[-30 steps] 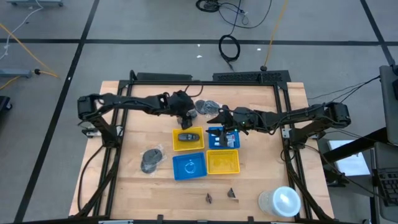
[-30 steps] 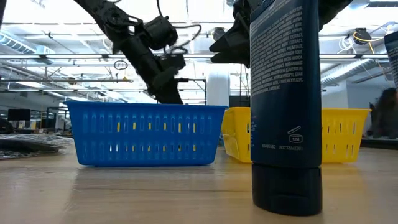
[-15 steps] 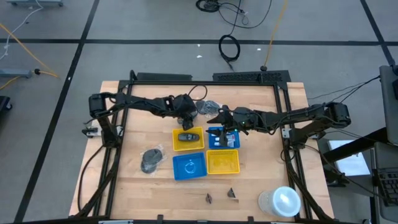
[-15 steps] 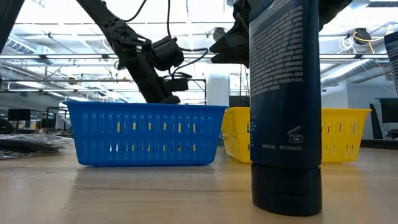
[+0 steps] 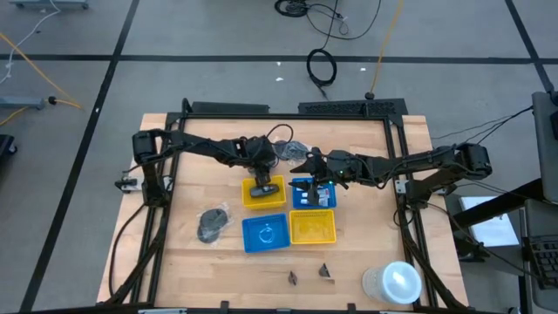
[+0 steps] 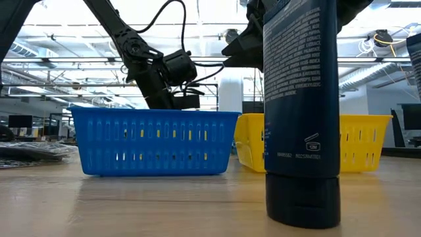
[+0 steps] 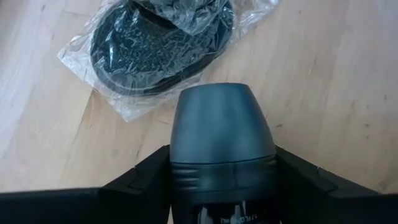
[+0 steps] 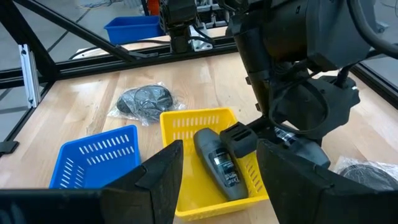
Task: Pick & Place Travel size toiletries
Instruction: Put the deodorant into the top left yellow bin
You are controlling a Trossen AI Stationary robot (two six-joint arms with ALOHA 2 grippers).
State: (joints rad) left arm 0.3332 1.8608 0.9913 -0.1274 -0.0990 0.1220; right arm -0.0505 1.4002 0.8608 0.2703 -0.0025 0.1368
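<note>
My left gripper (image 5: 261, 179) is just behind the far yellow basket (image 5: 263, 194) and is closing on a dark grey tube with a rounded cap (image 7: 221, 124). Another dark, long thing (image 8: 214, 162) lies flat on that basket's floor. My right gripper (image 5: 307, 166) is open and empty, above the far edge of the far blue basket (image 5: 312, 194). Small white and blue things lie in that basket; I cannot tell whether they are the white tubes. My left gripper has the dark grey tube between its two fingers (image 7: 140, 183), on the body just behind the cap (image 7: 221, 177). The fingers lie along the tube, and the cap end sticks out past them. I cannot tell whether the tube touches the basket.
A blue basket (image 5: 265, 234) and a yellow basket (image 5: 312, 228) stand nearer the front. Bagged black things lie at the left (image 5: 212, 224) and far middle (image 5: 292, 148). Two small dark things (image 5: 292, 277) and a white round tub (image 5: 394, 283) are near the front. A dark tube (image 6: 302, 112) stands on its cap.
My left gripper has gone down, to just over the table behind the far yellow basket.
</note>
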